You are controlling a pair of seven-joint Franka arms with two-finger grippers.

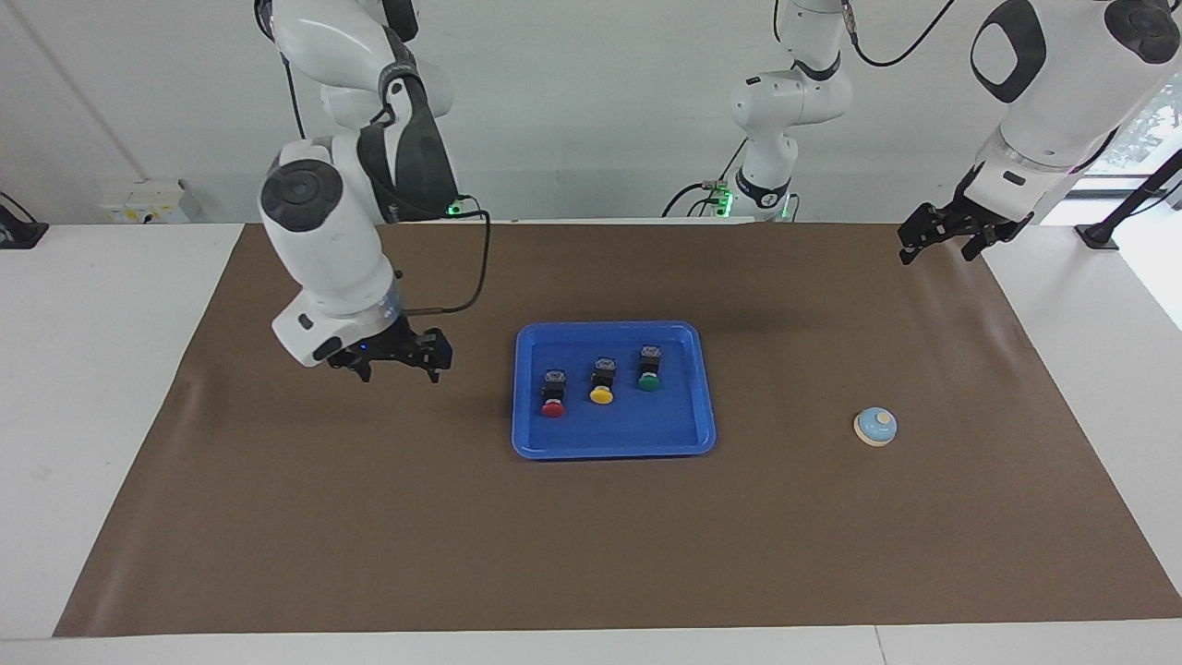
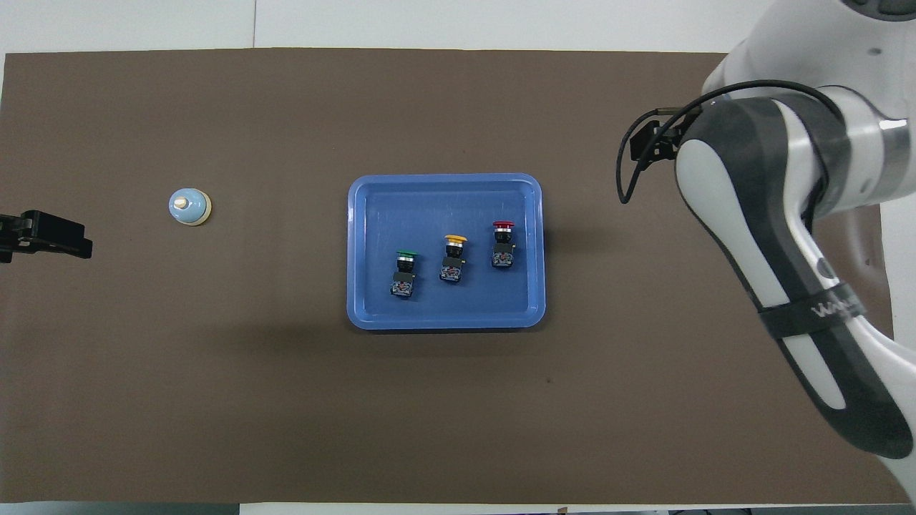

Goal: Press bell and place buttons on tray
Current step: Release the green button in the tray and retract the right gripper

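The blue tray lies mid-mat and holds all three buttons in a slanted row: red, yellow and green. The light-blue bell stands on the mat toward the left arm's end. My right gripper hangs open and empty over bare mat beside the tray, toward the right arm's end. My left gripper waits open and raised over the mat's edge at its own end.
A brown mat covers most of the white table. The right arm's forearm hides much of the mat at its end in the overhead view. A black cable loops from the right wrist.
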